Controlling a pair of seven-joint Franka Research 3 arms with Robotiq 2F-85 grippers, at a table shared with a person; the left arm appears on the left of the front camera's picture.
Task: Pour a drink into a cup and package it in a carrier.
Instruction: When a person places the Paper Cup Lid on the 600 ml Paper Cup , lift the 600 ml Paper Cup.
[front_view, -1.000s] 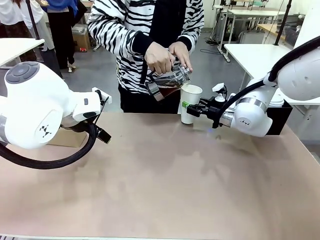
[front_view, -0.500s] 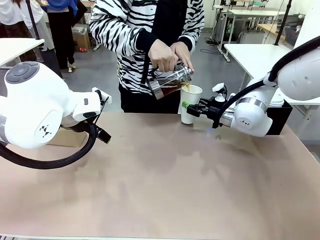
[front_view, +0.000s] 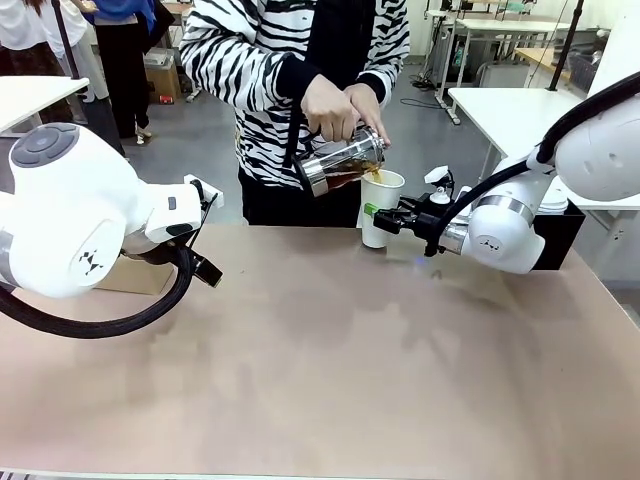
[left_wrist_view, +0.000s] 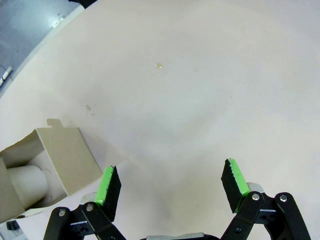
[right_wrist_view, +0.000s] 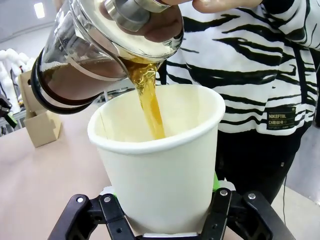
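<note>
One second on: streaming drink (right_wrist_view: 150, 105) from jug (right_wrist_view: 85, 60) into cup (right_wrist_view: 165, 170), starting the fill; clamping cup in right gripper (front_view: 378, 216), idling left gripper (left_wrist_view: 172, 182) agape, left of cup.

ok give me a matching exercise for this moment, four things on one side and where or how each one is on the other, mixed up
Things
1. cup
2. glass jug
3. carrier
4. left end effector

States
a. tilted in the person's hands, pouring
b. open above the bare table
c. clamped in the right end effector
d. brown cardboard, standing on the table's left side

Pairs: 1-c, 2-a, 3-d, 4-b
</note>
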